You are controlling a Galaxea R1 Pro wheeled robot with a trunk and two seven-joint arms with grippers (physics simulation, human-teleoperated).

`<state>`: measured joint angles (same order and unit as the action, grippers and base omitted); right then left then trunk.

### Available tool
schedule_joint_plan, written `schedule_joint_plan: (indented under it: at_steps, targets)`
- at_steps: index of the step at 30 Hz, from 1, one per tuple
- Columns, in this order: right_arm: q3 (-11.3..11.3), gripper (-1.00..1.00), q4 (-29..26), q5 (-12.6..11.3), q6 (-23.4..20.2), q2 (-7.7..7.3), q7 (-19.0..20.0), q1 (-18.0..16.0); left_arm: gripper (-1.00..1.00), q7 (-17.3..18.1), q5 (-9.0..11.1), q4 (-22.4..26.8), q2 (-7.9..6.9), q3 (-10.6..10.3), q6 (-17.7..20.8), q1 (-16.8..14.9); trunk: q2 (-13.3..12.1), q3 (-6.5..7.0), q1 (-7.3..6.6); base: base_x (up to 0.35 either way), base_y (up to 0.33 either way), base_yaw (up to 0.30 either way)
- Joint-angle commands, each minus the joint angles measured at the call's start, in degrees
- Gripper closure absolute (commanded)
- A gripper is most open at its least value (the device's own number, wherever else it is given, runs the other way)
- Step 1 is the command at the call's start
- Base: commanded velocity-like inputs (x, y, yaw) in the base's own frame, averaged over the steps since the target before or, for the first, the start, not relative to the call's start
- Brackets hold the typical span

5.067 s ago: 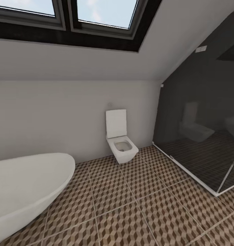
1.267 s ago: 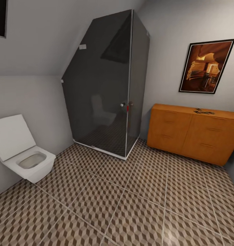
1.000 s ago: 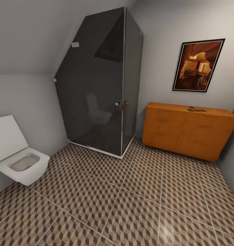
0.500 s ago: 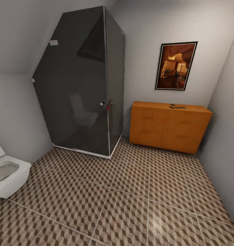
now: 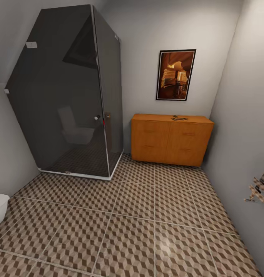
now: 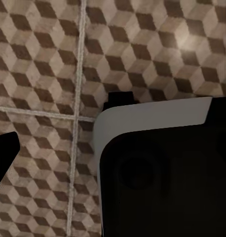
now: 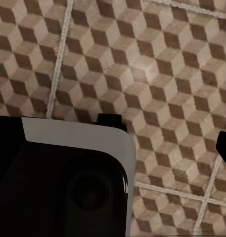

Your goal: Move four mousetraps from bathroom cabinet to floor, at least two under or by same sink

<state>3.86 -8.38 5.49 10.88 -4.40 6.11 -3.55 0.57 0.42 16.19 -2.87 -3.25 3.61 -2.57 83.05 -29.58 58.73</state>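
Mousetraps [image 5: 180, 118] appear as small dark bits atop the orange cabinet [image 5: 170, 140]; drive straight across the bathroom floor [image 5: 139, 223], stopping square within reach. Tool states: cannot tell.

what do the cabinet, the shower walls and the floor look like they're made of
The cabinet looks like orange-brown wood or veneer with a smooth, satin finish. The shower walls look like dark tinted glass: glossy, with a faint toilet reflection. The bathroom floor looks like glazed tile, cube-printed, with pale grout lines and a soft sheen.
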Motion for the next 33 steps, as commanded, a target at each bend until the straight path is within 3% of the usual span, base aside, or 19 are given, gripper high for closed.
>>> schedule_joint_plan:
  at_steps: [1,23,33]
  targets:
    - [0.42,-1.0,0.07,0.58,0.2,0.0,0.21,-0.05,-1.0,0.04,0.04,0.16,-0.05,-0.33,0.35,0.02,0.03,-0.06,0.0,0.0,0.0,-0.284]
    - [0.36,-1.0,0.11,0.58,0.2,0.09,0.21,-0.05,-1.0,0.04,-0.07,0.16,-0.11,-0.36,0.35,0.02,0.03,-0.13,0.0,0.0,0.0,-0.282]
    - [0.36,-1.0,0.11,0.58,0.13,0.25,0.13,-0.05,-1.0,0.04,-0.07,0.16,-0.11,-0.36,0.35,0.02,0.03,-0.79,0.0,0.0,0.0,-0.18]
